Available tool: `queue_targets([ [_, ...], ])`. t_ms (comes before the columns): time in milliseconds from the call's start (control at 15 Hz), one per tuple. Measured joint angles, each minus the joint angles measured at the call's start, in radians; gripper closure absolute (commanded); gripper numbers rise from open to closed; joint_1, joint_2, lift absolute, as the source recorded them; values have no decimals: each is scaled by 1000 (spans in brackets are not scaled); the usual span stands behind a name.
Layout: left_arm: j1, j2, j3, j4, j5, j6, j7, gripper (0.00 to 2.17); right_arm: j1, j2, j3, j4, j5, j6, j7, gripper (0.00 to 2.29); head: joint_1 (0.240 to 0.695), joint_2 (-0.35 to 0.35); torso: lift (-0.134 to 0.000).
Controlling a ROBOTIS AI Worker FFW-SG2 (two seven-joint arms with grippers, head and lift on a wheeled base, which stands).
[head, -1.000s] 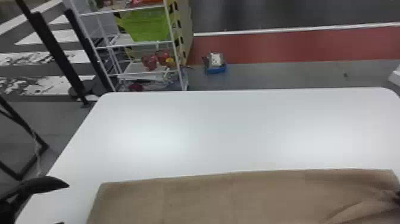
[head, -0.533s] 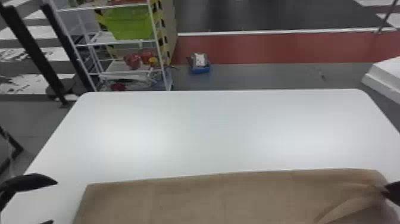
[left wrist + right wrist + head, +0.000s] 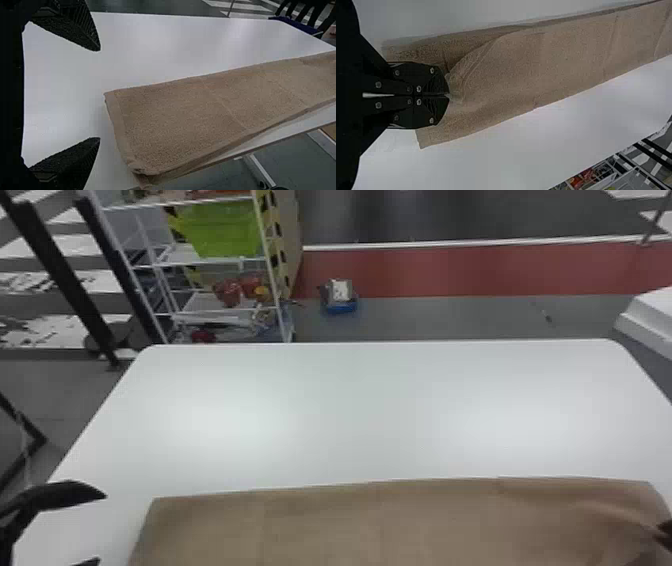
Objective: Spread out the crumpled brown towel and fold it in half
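Brown towel [image 3: 380, 525], likely folding stage: my right gripper [image 3: 448, 95] pinching its three-o'clock end, left gripper [image 3: 99, 94] spread at nine; next, smooth, release.

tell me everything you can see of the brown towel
The brown towel looks like fuzzy cloth, with a hemmed end and faint creases. It lies mostly flat in a long, layered strip along the near side of the white table. Near its right end the closed right hand pinches it into wrinkles; the open left hand is off it.
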Motion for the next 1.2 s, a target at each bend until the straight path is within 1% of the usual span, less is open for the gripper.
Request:
queue_targets([
  [333, 0, 0, -12, 17, -4, -1, 14, 93, 26, 10, -33, 26, 22, -93, 0, 1204, 695, 89, -134],
  [400, 0, 0, -13, 17, -5, -1, 18, 93, 32, 15, -46, 33, 23, -120, 0, 1072, 695, 85, -134],
  [467, 0, 0, -15, 18, -6, -1, 21, 93, 36, 17, -57, 40, 23, -136, 0, 755, 695, 79, -134],
  [600, 0, 0, -18, 18, -8, -1, 23, 93, 46, 20, -80, 46, 16, -143, 0, 279, 695, 59, -134],
  [667, -1, 0, -18, 18, -10, -1, 23, 93, 56, 20, -92, 44, 13, -144, 0, 117, 695, 51, -134],
  [867, -6, 0, -18, 24, -14, 2, 25, 93, 90, 20, -117, 33, 7, -145, 0, 124, 695, 38, -134],
  [933, -8, 0, -19, 26, -18, 2, 25, 93, 93, 20, -127, 32, -17, -120, 0, 124, 695, 35, -134],
  [1067, -13, 0, -22, 30, -23, 1, 26, 93, 90, 16, -151, 28, -106, -1, 0, 120, 695, 19, -134],
  [1200, -15, 0, -24, 34, -24, 0, 26, 93, 70, 9, -173, 26, -187, 154, 0, 87, 695, -18, -134],
])
